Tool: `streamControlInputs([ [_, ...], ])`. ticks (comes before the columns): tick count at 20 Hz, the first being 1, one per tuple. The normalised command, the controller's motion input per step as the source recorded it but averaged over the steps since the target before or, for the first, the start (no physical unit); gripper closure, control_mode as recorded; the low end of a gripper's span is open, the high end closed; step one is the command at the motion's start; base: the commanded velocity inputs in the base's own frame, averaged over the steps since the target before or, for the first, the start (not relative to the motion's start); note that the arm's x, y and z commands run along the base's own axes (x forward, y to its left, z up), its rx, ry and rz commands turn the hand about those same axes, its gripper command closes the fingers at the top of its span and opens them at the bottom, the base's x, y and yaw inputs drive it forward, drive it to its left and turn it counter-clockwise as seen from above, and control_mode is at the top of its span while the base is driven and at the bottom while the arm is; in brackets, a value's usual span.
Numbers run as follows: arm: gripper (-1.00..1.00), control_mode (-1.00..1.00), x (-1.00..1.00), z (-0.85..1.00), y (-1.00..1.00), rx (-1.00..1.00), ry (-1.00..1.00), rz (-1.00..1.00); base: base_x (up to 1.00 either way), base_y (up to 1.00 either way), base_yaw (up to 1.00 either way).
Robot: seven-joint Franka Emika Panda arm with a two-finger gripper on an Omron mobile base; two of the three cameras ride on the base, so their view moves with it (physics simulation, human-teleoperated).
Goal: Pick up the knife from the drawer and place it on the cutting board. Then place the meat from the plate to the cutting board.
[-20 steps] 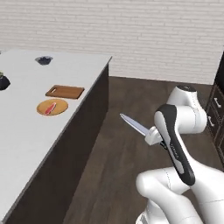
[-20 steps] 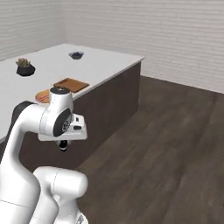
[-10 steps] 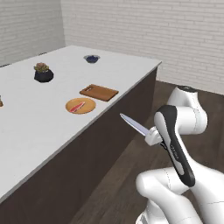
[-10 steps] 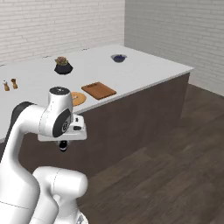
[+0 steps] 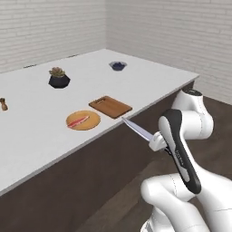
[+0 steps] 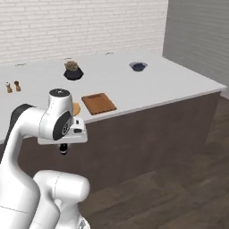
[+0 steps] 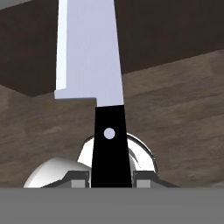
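- Looking at the big white counter [image 5: 41, 136] first, I see it runs across in front of my robot, with a dark wall under it
- Next biggest, the arm is folded up on the floor side of the counter, apart from it, not reaching over the top
- The cutting board [image 5: 110, 106] lies flat near the front edge of the counter, with nothing on it that I can see
- The plate [image 5: 83, 120] sits just beside the board, and the two look very close or touching
- The knife [image 5: 138, 130] is up in the air, its point aimed toward the counter edge near the board
- The gripper [image 7: 111, 176] is clamped on the black handle, one small finger on each side, with the long silver blade sticking out ahead
- The meat [image 5: 78, 122] is a thin red strip lying on the plate
- I think the knife is stiff, hard and smooth, so it could slip or swing if I hurry; holding the handle is right, never the sharp blade
- I think the meat is soft, floppy and maybe slippery, so I would pinch it across its middle, where it droops least
- I think the knife must go down flat on the board before I touch the meat
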Motion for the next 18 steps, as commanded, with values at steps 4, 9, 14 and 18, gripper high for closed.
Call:
streamControlInputs([
  [4,1.0,1.0,0.0,0.0,0.0,0.0,0.0,0.0,0.57,-0.65,0.29],
  [9,1.0,1.0,0.0,0.0,0.0,0.0,0.0,0.0,0.81,-0.43,0.3],
  [14,1.0,1.0,0.0,0.0,0.0,0.0,0.0,0.0,0.77,-0.34,0.33],
  [18,1.0,1.0,0.0,0.0,0.0,0.0,0.0,0.0,0.54,-0.33,0.31],
])
